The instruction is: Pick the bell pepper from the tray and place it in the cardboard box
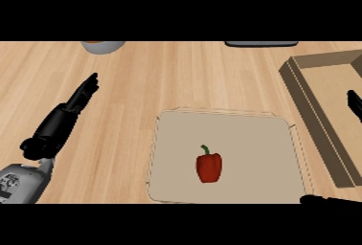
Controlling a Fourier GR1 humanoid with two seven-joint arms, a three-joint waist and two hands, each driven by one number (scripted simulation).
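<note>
Nothing done yet: bell pepper (209, 166) lies untouched mid tray (240, 134), cardboard box (318, 98) at tabletop's right edge. Left hand (83, 93) flat-fingered, holding nothing. Right hand (354, 105) barely shows, possibly over box, can't tell its state; pick and place both remain

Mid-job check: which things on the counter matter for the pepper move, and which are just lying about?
For the job: red bell pepper, beige tray under it, cardboard box at the right.
Lying about: grey container and dark flat object, both cut off at the far edge.
</note>
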